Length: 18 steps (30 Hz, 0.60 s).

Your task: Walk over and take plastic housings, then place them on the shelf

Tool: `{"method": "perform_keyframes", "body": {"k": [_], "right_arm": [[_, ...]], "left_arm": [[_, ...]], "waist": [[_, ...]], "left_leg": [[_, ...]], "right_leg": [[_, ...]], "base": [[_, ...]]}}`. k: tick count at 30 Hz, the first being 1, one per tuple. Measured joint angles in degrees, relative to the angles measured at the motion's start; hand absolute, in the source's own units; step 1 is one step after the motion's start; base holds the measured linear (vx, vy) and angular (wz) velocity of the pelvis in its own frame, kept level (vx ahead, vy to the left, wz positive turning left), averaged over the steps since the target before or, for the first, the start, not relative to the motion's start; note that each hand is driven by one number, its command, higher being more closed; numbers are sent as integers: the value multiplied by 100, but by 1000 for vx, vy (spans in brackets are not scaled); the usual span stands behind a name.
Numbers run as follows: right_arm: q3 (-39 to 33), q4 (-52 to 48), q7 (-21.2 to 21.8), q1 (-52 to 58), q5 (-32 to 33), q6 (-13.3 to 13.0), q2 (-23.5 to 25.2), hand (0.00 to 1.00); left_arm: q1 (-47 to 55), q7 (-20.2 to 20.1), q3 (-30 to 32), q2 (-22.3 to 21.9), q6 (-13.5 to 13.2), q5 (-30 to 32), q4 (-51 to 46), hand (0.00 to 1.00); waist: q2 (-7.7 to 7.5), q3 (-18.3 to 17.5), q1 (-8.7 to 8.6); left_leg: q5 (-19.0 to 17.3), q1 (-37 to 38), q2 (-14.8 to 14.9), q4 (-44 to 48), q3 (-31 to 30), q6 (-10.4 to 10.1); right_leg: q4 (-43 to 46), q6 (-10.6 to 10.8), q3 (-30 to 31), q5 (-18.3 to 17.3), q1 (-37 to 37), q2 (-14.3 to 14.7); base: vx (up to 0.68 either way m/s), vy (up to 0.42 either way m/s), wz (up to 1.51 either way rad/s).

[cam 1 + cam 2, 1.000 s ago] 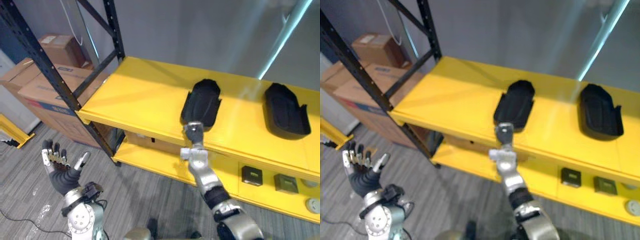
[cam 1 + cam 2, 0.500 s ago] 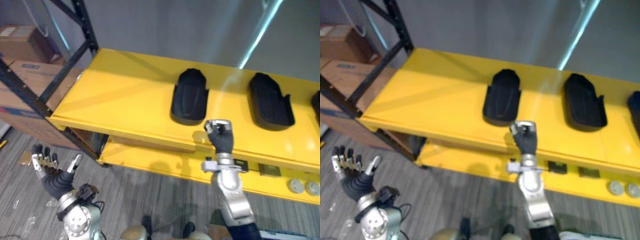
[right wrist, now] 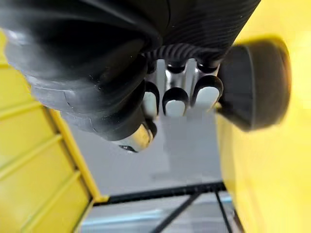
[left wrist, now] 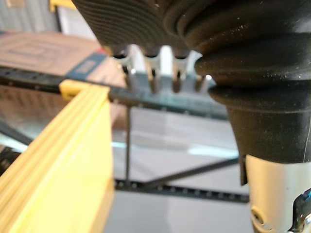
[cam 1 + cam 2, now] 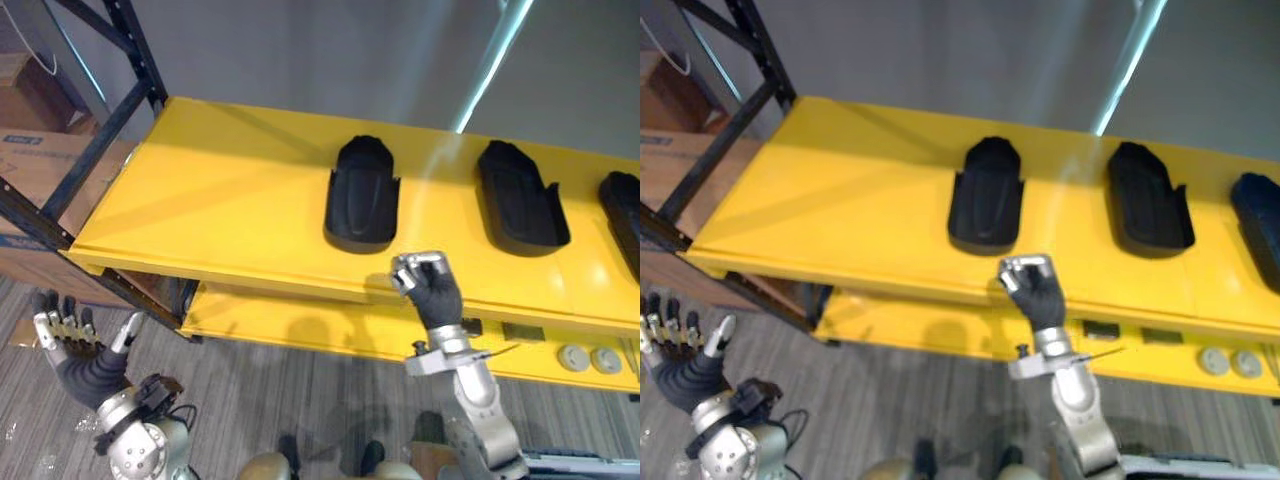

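Three black plastic housings lie in a row on the yellow shelf (image 5: 220, 190): the left housing (image 5: 363, 195), the middle housing (image 5: 520, 198) and the right housing (image 5: 625, 205) at the view's edge. My right hand (image 5: 427, 290) is raised in front of the shelf's front edge, below and right of the left housing and apart from it. Its fingers (image 3: 175, 99) are curled and hold nothing. My left hand (image 5: 75, 345) hangs low at the lower left over the floor, fingers straight and spread, empty.
A lower yellow shelf (image 5: 300, 325) carries small dark boxes (image 5: 520, 333) and round discs (image 5: 575, 357). Black rack uprights (image 5: 130, 45) stand at the left end. Cardboard boxes (image 5: 40, 150) sit behind them. Grey carpet floor (image 5: 260, 410) lies below.
The camera has swung right, bringing a third housing into view. My right hand has drawn back from the left housing's front end. My left hand has shifted a little.
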Motion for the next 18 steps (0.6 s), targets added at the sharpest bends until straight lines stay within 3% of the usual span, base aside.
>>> {"method": "perform_keyframes", "body": {"k": [4, 10, 18], "right_arm": [[221, 335, -296, -195, -200, 39, 22, 100], [391, 1282, -1147, -232, -331, 412, 245, 100], [309, 2743, -1943, -715, -777, 399, 501, 100]], "left_arm": [[-2, 40, -180, 4, 81, 9, 0, 0], [11, 161, -240, 2, 114, 47, 9, 0], [-90, 168, -418, -8, 110, 53, 185, 0]], "waist": [[-6, -5, 42], [46, -216, 56], [137, -310, 59]], "left_leg": [[0, 7, -1, 0, -6, 0], [3, -15, -6, -1, -38, 0], [91, -42, -21, -21, -168, -11]], "right_leg": [[7, 0, -3, 0, 4, -2], [6, -1, -21, -1, -2, -1], [5, -9, -126, -5, 15, -4]], "base": [[-30, -11, 0], [-26, -13, 2], [-30, -15, 6]]}}
